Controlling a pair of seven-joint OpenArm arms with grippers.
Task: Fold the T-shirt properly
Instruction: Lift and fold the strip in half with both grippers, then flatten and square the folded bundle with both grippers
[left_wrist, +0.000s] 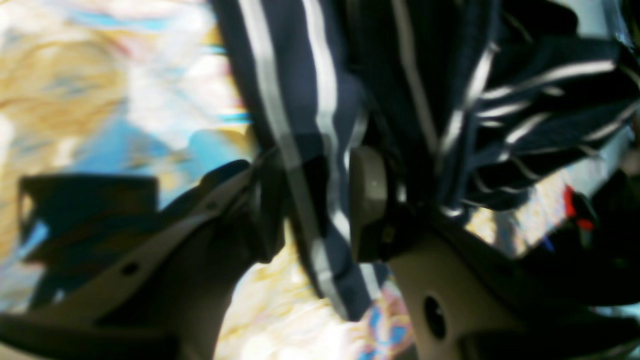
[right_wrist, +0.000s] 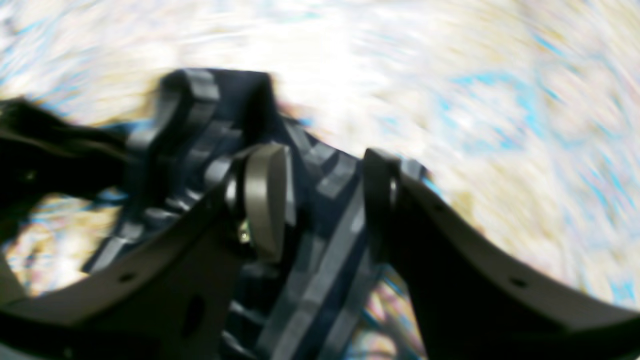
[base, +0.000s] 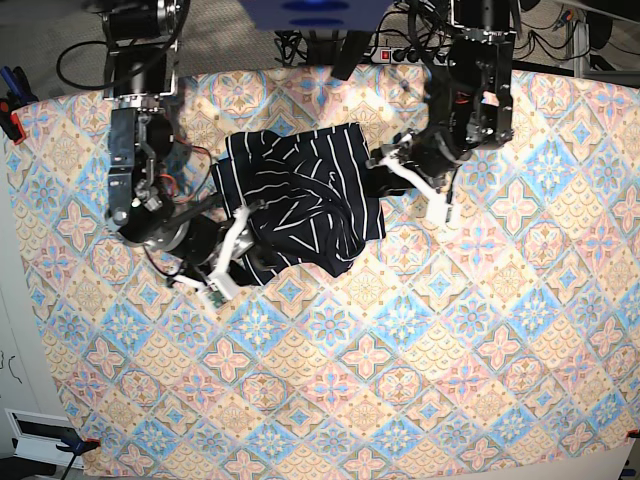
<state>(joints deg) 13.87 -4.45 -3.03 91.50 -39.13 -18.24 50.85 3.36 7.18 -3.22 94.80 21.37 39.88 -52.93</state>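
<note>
1. We see the T-shirt (base: 300, 205) lying bunched and rumpled on the patterned cloth (base: 420, 340), toward the 11 o'clock part of the base view, its white stripes running at all angles
2. Our left gripper (base: 418, 185) sits at the shirt's 3 o'clock edge in the base view, its dark fingers (base: 440, 205) pointing in toward 9 o'clock
3. From the left wrist camera, the left gripper (left_wrist: 315, 200) has its jaws parted, and a striped fold of the T-shirt (left_wrist: 300, 100) hangs down between them
4. The round grey pad (left_wrist: 368, 200) rests against that fold; the other finger stands off at 9 o'clock, so we can't call it a clamp
5. Our right gripper (base: 225, 255) is at the shirt's 8 o'clock corner in the base view, with its dark fingers lying over the dark cloth
6. From the right wrist camera, the right gripper (right_wrist: 325, 200) shows its jaws spread, with a ridge of T-shirt (right_wrist: 320, 240) running up through the gap
7. That view is badly blurred; the pad (right_wrist: 265, 200) looks to touch the cloth, while the far finger at 3 o'clock appears just clear of it
8. Beyond the shirt, the floral tiles fill both wrist views
</note>
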